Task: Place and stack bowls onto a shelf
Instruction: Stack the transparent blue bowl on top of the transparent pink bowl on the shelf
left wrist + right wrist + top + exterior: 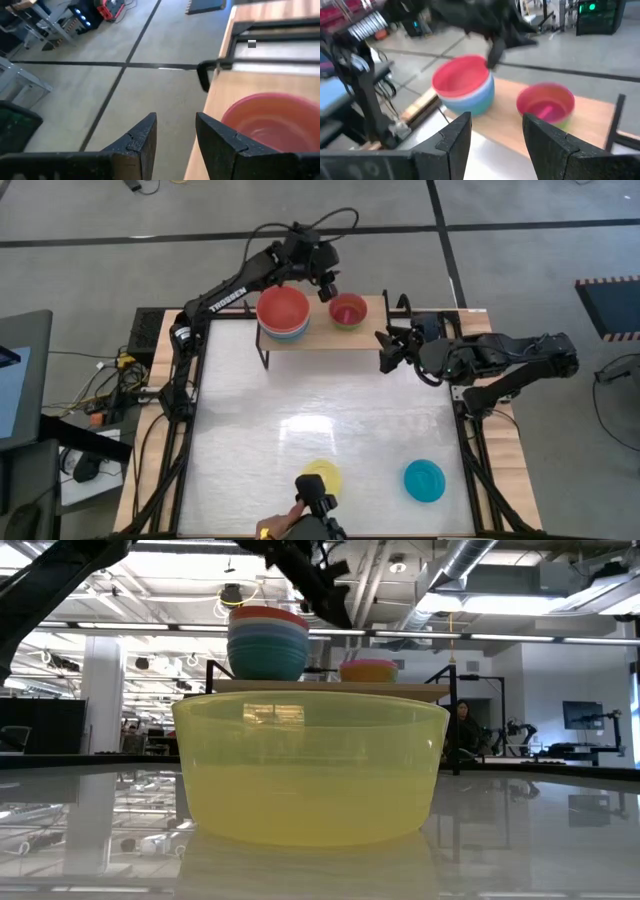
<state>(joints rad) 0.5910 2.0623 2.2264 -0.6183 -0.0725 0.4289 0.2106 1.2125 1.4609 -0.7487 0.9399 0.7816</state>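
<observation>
While 2 stacks already sit on the shelf (318,338), a tall one topped red (283,308) and a shorter one topped pink (348,308), you have a yellow bowl (322,477) and a cyan bowl (424,480) left on the bench (300,420). Your left claw (326,292) hangs empty between the stacks, jaws part open; your right claw (386,352) waits open and empty by the shelf's end. Next, I judge, you fetch a bench bowl. Glossy white bench; open workshop beyond, with a person's hand (283,524) at the near edge.

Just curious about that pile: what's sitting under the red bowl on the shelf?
Under the red bowl is a stack; the low view shows blue and teal rims on the shelf. Any other bowls nested inside are hidden.
</observation>
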